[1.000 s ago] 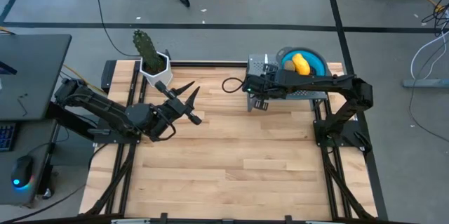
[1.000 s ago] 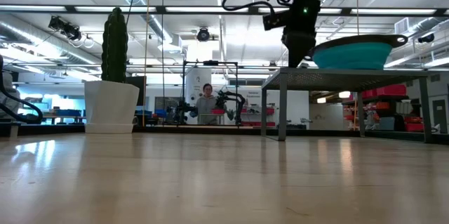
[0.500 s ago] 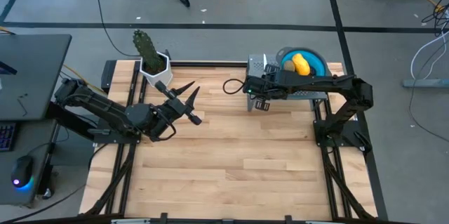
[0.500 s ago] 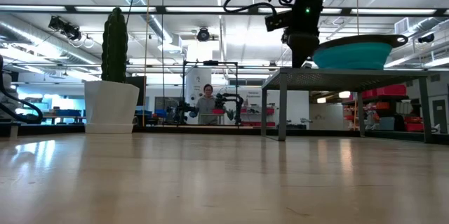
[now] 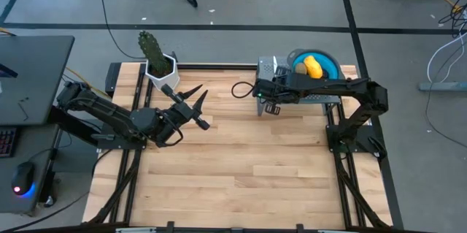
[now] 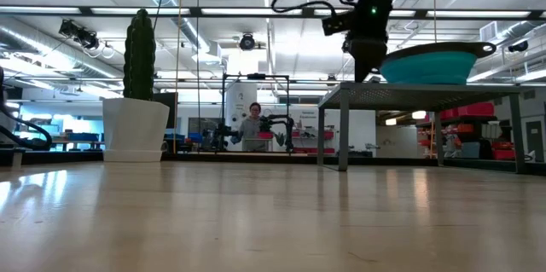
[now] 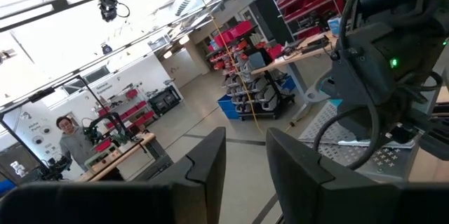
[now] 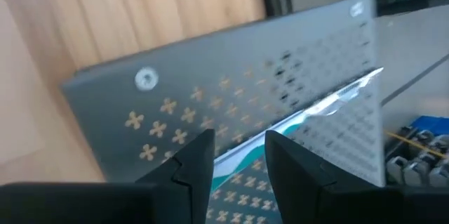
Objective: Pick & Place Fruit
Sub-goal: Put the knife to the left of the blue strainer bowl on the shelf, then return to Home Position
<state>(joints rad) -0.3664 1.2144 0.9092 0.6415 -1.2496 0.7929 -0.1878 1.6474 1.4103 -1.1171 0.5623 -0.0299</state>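
Most of the fruit is hard to make out: the only pieces that show clearly are a brown, rounded one and, beside it, the yellow fruit (image 5: 312,66), a smooth oblong lump sitting in the teal bowl (image 5: 330,61) at the back right, with what may be a bit of orange tucked beside it, too small to be sure. From the low view the bowl (image 6: 435,60) shows only its rim and side, so its contents are hidden there. The bowl rests on a grey metal rack (image 5: 267,67) with a perforated top punched in little cross shapes, standing on thin legs over the pale wood-plank desk (image 5: 241,167). The right gripper (image 5: 268,106) hangs just off the front left corner of that rack, near the bowl but clear of the fruit; its wrist camera shows the jaws parted a little with nothing between them, and past them a silvery blade with a teal edge lying on the rack, blurry. The left gripper (image 5: 198,98) waits well apart on the left of the desk, close to the spiky green cactus (image 5: 151,46) in its white angular pot; its jaws are parted a little and also empty. A person (image 6: 252,127) stands far back in the room.
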